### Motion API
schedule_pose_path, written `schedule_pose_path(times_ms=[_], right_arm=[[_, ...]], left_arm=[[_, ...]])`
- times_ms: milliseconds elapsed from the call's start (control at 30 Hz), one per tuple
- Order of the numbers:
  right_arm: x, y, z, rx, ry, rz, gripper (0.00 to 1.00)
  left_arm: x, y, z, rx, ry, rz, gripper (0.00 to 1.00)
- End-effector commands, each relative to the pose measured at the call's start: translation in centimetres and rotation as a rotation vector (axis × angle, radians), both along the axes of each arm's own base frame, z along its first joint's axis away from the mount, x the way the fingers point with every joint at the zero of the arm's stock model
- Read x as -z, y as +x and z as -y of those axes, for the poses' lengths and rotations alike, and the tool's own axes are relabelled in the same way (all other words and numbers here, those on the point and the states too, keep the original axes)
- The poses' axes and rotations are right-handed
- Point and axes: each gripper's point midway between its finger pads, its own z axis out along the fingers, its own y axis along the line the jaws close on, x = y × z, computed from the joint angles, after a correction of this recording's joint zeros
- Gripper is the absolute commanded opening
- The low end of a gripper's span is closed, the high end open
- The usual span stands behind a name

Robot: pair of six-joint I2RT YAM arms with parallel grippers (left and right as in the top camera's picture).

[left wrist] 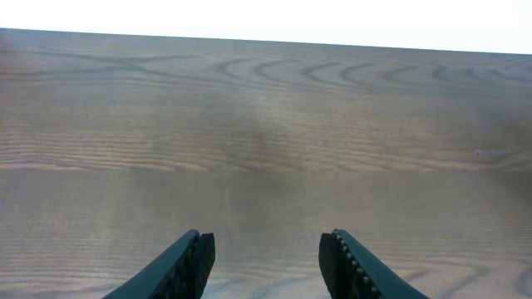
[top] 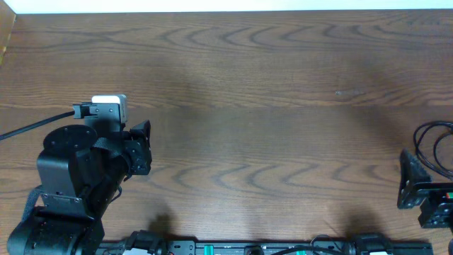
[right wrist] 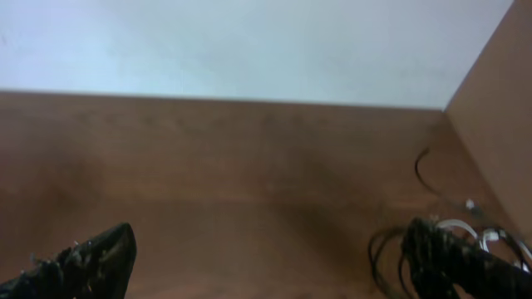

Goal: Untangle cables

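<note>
The cables [top: 433, 139] lie as a bunch of thin black loops at the table's right edge, partly cut off by the overhead view. In the right wrist view they [right wrist: 387, 259] sit at the lower right, with a bit of white cord [right wrist: 462, 225] among them. My right gripper [right wrist: 270, 262] is open wide; its right finger is at the cable bunch, and contact is unclear. In the overhead view it [top: 427, 172] appears just in front of the loops. My left gripper [left wrist: 266, 253] is open and empty over bare wood, far left [top: 144, 147].
The wooden table [top: 255, 106] ends at a white wall at the back. A brown side wall [right wrist: 499, 108] rises close to the right of the cables. A thick black arm wire [top: 28, 128] runs off the left edge.
</note>
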Motion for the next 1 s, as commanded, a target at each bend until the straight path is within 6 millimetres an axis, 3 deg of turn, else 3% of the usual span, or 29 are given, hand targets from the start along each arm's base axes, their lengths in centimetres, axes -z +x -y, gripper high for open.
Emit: schedule_pose_path(times_ms=[0,633,967], right_arm=[[0.9,-0.2,0.2,0.001,-0.022,-0.042,0.99],[3.1,-1.3,0.2,-0.003,-0.03,-0.143,0.99],[6.0,-3.4,0.4,-0.004,-0.043,-0.288,0.99]], left_arm=[[0.1,0.0,-0.4,-0.022,0.003,-0.003,0.47],[0.1,0.0,-0.4,-0.022,0.003,-0.003,0.47],[0.2,0.0,-0.4,-0.022,0.003,-0.005,0.48]])
